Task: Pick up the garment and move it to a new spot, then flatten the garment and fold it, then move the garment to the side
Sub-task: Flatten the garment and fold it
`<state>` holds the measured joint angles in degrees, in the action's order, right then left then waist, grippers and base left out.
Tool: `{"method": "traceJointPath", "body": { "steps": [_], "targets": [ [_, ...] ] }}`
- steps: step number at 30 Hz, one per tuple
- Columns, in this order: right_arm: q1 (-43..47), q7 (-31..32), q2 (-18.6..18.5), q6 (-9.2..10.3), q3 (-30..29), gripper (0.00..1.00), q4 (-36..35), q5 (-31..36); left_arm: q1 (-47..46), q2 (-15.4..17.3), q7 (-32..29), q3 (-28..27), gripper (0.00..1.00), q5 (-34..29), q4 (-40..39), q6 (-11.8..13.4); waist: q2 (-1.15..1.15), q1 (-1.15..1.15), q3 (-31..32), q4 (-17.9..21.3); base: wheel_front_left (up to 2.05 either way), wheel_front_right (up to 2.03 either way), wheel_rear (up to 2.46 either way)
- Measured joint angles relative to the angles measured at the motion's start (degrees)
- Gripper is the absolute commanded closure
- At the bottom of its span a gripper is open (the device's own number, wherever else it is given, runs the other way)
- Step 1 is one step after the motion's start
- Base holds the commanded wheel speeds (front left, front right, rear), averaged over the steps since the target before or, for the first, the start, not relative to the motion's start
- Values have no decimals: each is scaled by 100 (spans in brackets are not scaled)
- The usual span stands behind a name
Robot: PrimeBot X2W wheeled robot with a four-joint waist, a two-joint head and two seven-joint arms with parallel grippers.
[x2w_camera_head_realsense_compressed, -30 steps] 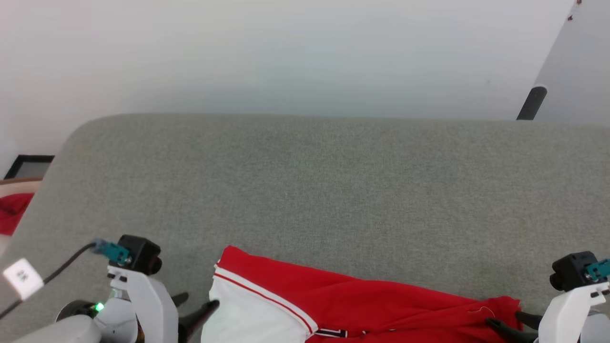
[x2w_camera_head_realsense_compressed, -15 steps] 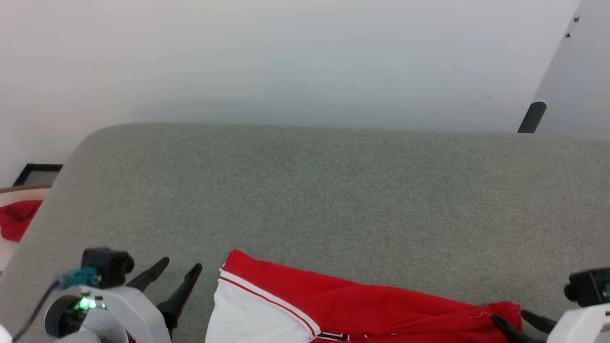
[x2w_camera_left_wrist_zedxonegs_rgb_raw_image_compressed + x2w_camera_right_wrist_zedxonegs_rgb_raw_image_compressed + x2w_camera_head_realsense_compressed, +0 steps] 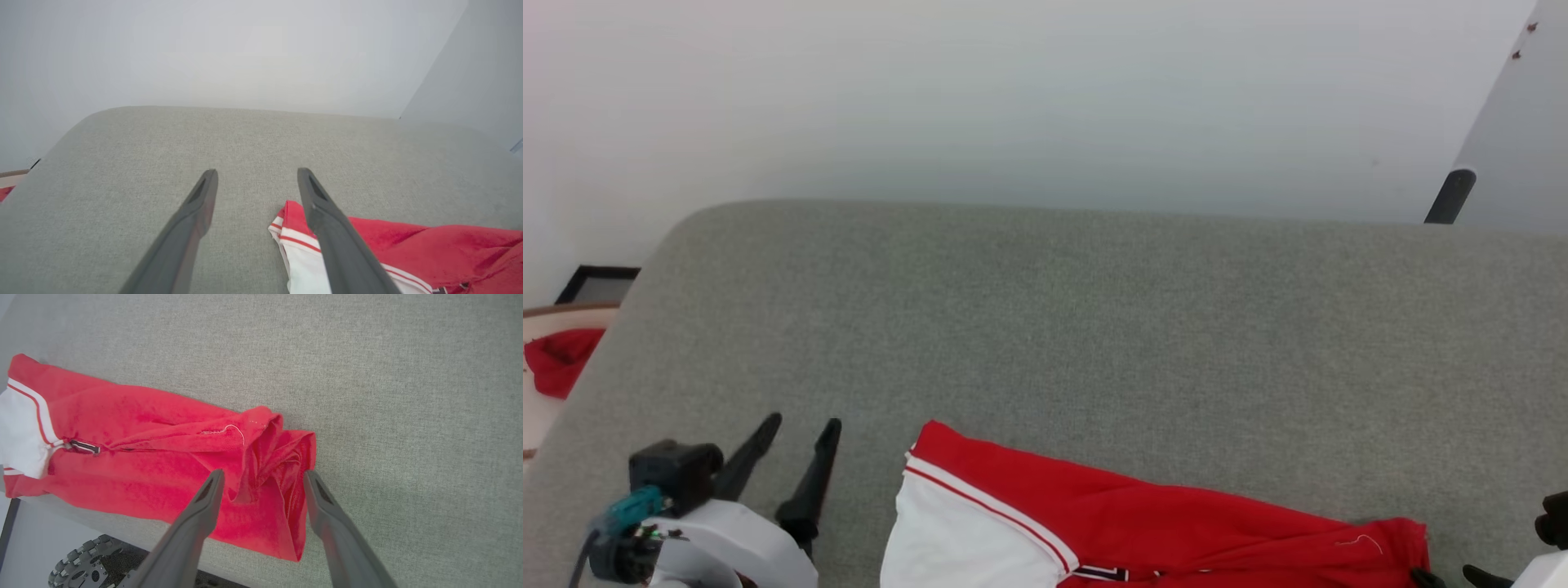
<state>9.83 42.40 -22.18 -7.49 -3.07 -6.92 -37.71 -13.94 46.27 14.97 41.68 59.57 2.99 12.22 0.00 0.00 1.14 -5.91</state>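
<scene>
The garment (image 3: 1160,523), a red jersey with a white panel and red-white trim, lies bunched lengthwise along the near edge of the grey padded table (image 3: 1094,327). My left gripper (image 3: 799,426) stands open to the left of the garment, apart from its white corner. In the left wrist view the left gripper (image 3: 257,173) is open and the garment (image 3: 408,245) lies beside the right finger. My right gripper (image 3: 263,473) is open over the crumpled right end of the garment (image 3: 143,457), holding nothing. In the head view, the right gripper (image 3: 1450,577) peeks in at the bottom edge.
A white wall rises behind the table. A dark post (image 3: 1450,196) stands at the far right. Off the table's left edge sit a red cloth (image 3: 560,359) and a black frame (image 3: 596,282). A robot wheel (image 3: 81,563) sits below the table's near edge.
My left gripper has drawn left, away from the garment's white corner, and its fingers have swung to point up the table. The right gripper has sunk toward the bottom edge. The camera shifted slightly.
</scene>
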Motion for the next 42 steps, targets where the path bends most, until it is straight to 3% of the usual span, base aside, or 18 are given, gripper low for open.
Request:
{"method": "traceJointPath", "body": {
  "steps": [6,12,19,28,29,30,42],
  "targets": [
    [-15,91,-4,0,-54,0,29,48,578,-688,1,-1240,0,-866,34,-281,0,0,-239,-23,0,0,0],
    [-155,97,-23,0,-49,0,212,94,965,-1345,1,-2135,0,-1471,122,-662,0,0,-546,-58,0,0,0],
    [-447,104,11,0,93,0,689,97,1032,-1878,1,-2674,0,-1902,290,-1135,0,0,-927,-126,0,0,0],
    [-812,563,124,-1,89,0,1241,91,1011,-2226,1,-3032,0,-2141,510,-1489,0,0,-1147,-274,0,0,0],
    [-843,605,134,-1,89,55,1277,91,1012,-2250,1,-3062,0,-2160,527,-1522,0,0,-1151,-283,0,0,0],
    [-865,637,146,-1,89,100,1307,90,1012,-2286,1,-3103,0,-2171,535,-1533,0,0,-1153,-289,0,0,0],
    [-1033,837,297,-9,-14,100,1426,46,1117,-2586,1,-3460,0,-2387,563,-1703,0,0,-1104,-244,0,0,0]
  ]
}}
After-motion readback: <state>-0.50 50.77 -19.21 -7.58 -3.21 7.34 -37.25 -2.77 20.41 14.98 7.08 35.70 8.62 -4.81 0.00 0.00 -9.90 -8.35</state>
